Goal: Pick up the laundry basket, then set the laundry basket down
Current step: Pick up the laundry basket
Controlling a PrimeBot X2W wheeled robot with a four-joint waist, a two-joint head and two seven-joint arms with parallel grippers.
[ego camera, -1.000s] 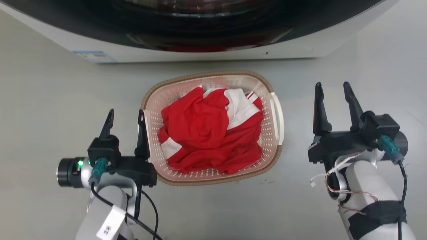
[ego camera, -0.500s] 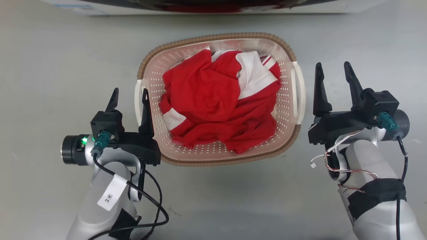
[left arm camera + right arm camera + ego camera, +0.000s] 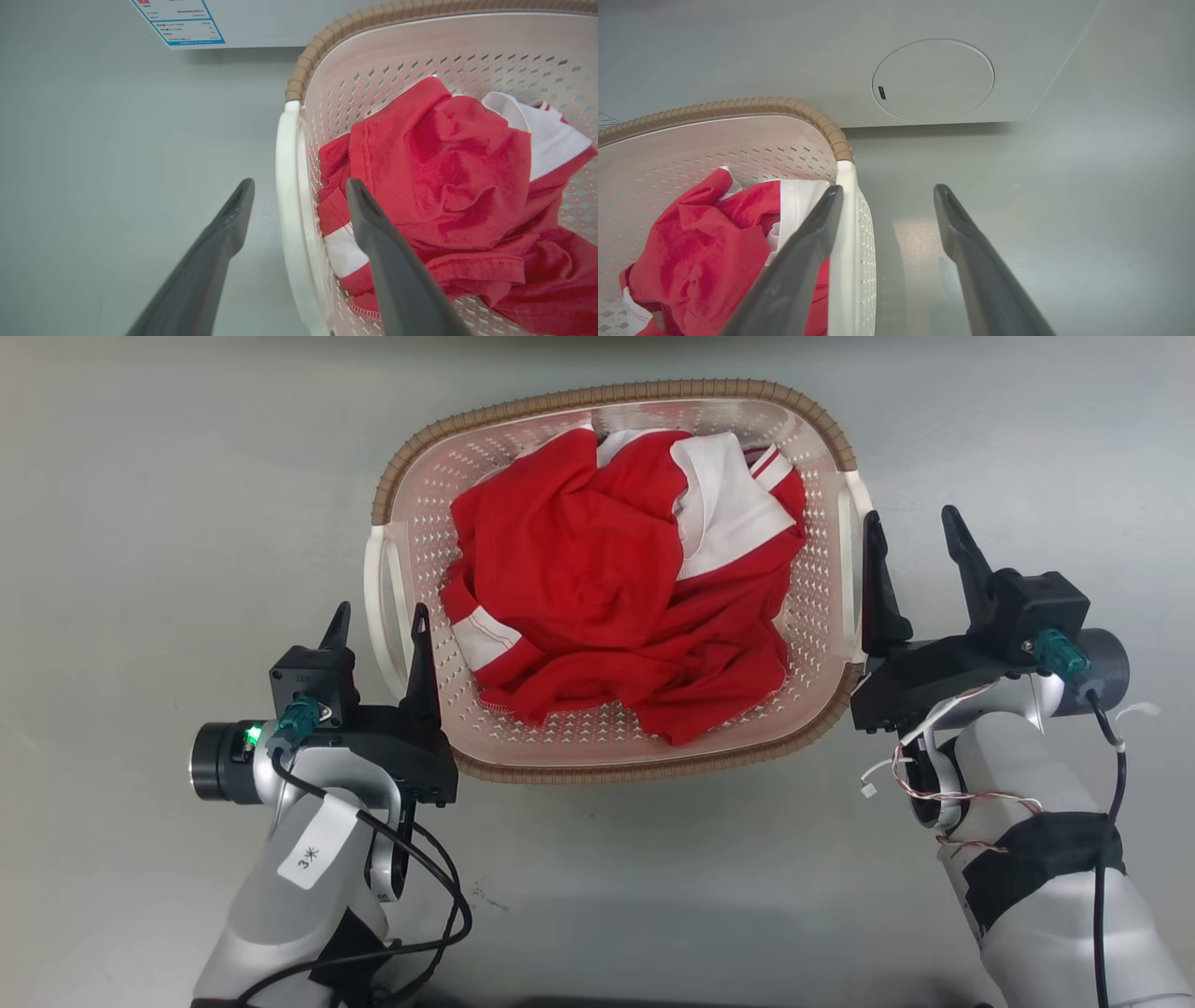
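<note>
Since half a second ago the right gripper (image 3: 912, 518) has closed in on the laundry basket (image 3: 597, 773). It stood clear of the right white handle (image 3: 848, 560) then; now its inner finger lies along that handle. The whole head view has also shifted, as the camera has tipped.

In the head view the basket sits on the grey floor (image 3: 140, 523) at the upper middle of the frame, holding a crumpled red and white garment (image 3: 607, 579). The left gripper (image 3: 380, 616), at lower left, has its fingers spread. They straddle the left white handle (image 3: 373, 579), one finger outside over the floor and one over the perforated wall inside.

In the left wrist view the handle runs up between the fingers of the left gripper (image 3: 300, 184), clasped by neither. A blue-edged label (image 3: 180, 21) on a white appliance panel (image 3: 261, 23) shows at the top.

The right gripper's fingers are also apart and grasp nothing. In the right wrist view of the right gripper (image 3: 888, 189), one finger lies just inside the handle and the other over bare floor. Whether the inner finger touches the handle cannot be told.
</note>
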